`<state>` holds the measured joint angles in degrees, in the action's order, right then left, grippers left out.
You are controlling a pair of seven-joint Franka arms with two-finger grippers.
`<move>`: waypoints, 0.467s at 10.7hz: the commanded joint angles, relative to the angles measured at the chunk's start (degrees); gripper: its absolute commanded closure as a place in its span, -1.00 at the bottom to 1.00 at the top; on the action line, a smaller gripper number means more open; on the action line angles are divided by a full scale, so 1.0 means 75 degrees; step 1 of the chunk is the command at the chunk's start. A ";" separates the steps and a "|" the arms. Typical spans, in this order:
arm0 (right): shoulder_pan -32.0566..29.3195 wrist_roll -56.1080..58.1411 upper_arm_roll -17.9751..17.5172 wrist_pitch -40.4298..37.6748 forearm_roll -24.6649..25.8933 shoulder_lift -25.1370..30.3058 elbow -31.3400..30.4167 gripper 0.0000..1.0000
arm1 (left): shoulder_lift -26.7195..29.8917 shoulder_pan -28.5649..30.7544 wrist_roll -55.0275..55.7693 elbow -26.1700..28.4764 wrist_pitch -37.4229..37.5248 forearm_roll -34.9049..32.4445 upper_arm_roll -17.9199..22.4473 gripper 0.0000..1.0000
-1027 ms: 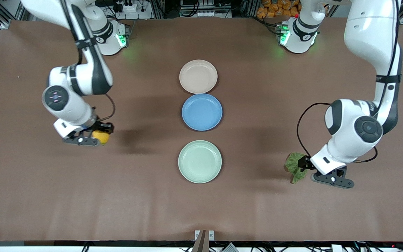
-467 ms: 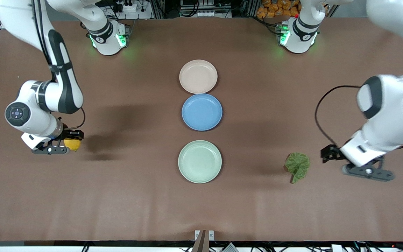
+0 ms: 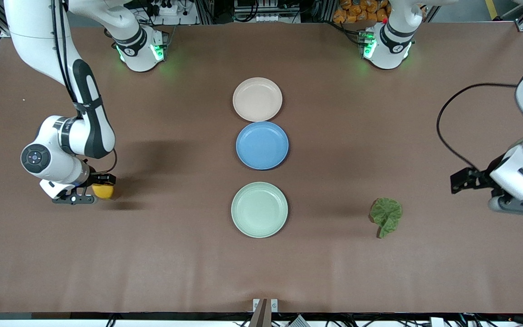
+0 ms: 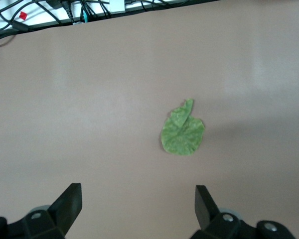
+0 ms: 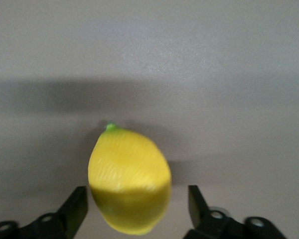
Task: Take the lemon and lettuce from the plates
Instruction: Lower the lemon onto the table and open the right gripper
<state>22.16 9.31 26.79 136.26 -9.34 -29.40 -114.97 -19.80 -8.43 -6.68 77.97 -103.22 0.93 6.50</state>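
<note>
One lemon [image 3: 103, 191], yellow and oval with a small green nub at one end, lies low at the right arm's end of the table [image 3: 152, 254], between the fingers of the right gripper [image 5: 138, 204]. The fingers stand apart on either side of the fruit; whether they touch it cannot be told.

One lettuce leaf [image 3: 385, 215], flat, crinkled and dark green with a short stem, lies on the bare table toward the left arm's end, well apart from the plates. The left gripper [image 4: 138, 204] hangs above the table near that end with its fingers spread wide and nothing between them.

Three plates stand in a row at mid-table: a beige-pink plate [image 3: 257, 99] farthest from the front camera, a blue plate [image 3: 262, 145] in the middle, touching it, and a mint-green plate [image 3: 259, 209] nearest. All three hold nothing.
</note>
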 commanded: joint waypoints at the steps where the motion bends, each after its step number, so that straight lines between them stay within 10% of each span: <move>1: -0.0060 0.0177 -0.0045 -0.0086 -0.0161 0.0064 0.0351 -1.00 | 0.0658 -0.0013 0.0058 0.0045 0.0740 0.0110 0.0070 -1.00; 5: -0.0083 0.0060 -0.0057 -0.1488 -0.0195 0.0545 0.1359 -1.00 | 0.1315 -0.0024 0.0058 0.0045 0.1516 0.0087 0.0234 -1.00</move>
<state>22.09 9.42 27.04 131.38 -9.79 -27.53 -107.90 -12.42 -8.42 -6.57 77.77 -93.83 0.93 7.96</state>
